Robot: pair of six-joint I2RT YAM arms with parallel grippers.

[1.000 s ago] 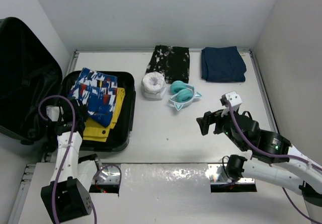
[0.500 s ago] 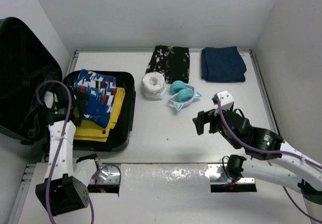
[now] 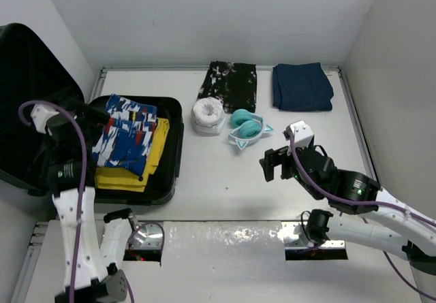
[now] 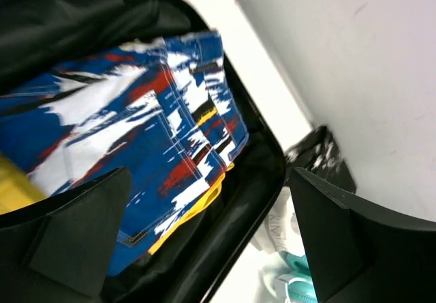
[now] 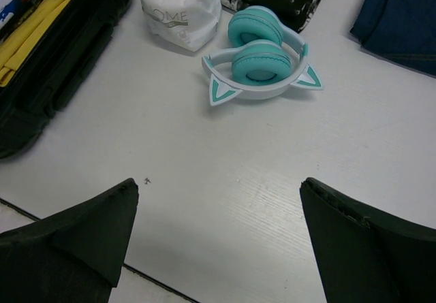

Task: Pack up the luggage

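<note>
The luggage (image 3: 34, 105) lies open at the left, lid up against the wall, its black rim (image 4: 255, 194) also in the left wrist view. Inside it, blue, red and white patterned shorts (image 3: 126, 136) (image 4: 122, 126) rest on a yellow garment (image 3: 126, 175) (image 4: 199, 208). My left gripper (image 3: 88, 117) (image 4: 211, 242) hovers open above the shorts and holds nothing. My right gripper (image 3: 276, 165) (image 5: 218, 238) hangs open and empty over bare table, just short of the teal cat-ear headphones (image 3: 246, 129) (image 5: 262, 61).
A white pouch (image 3: 208, 116) (image 5: 178, 7) sits beside the headphones. A black-and-white folded garment (image 3: 229, 85) and a navy folded garment (image 3: 302, 85) (image 5: 402, 17) lie at the back. Walls close in on the left, back and right.
My left gripper opened, let go of the patterned shorts and rose up and to the left; the shorts now lie in the luggage. My right gripper shifted slightly toward the headphones.
</note>
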